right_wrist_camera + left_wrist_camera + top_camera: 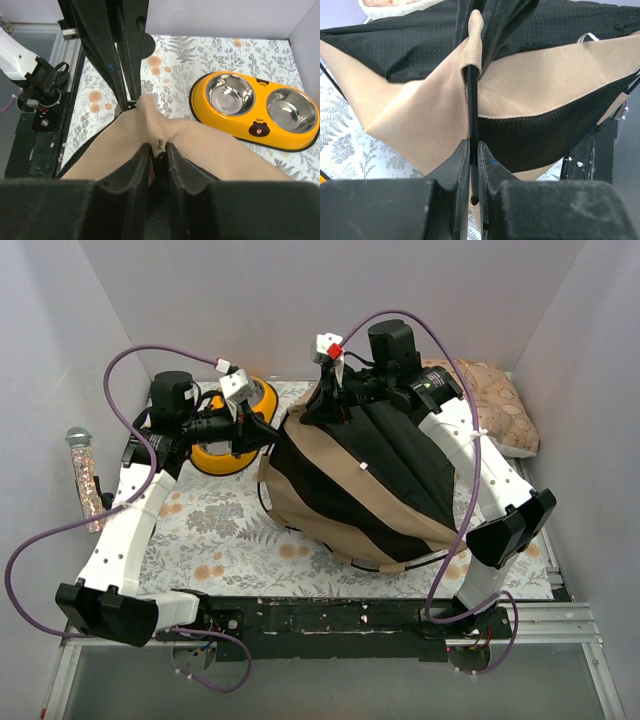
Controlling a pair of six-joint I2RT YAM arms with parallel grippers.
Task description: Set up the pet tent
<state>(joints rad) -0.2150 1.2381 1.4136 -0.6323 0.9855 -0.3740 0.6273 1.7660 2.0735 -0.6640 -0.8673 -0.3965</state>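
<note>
White walls enclose a table (210,530) covered with a fern-and-flower print.

Top view: the pet tent (370,490) sits at the centre of the table as a rounded mound of alternating tan and black panels, between my two arms. My left pincer (262,432) meets the mound's left edge. My right pincer (335,400) meets its far top. A yellow double bowl (215,458) lies far left, just beside the tent and partly hidden under the left arm. A patterned cushion (500,400) rests in the far right corner. From this height I cannot read how either pincer stands.

Left wrist view: the left pincer (474,150) is clamped on a thin black pole (472,100), its fingers (457,165) nearly together with only the rod between them. The pole runs up into a tan sleeve of the tent (420,110). This grip is clearest in this view.

Right wrist view: the right pincer (157,150) is pinched on a bunched fold of the tent's tan fabric (200,145), with its jaws close together. Both steel cups of the bowl (255,107) show fully here, on the printed cloth just beyond the fabric. The top view shows only part of the bowl.
</note>
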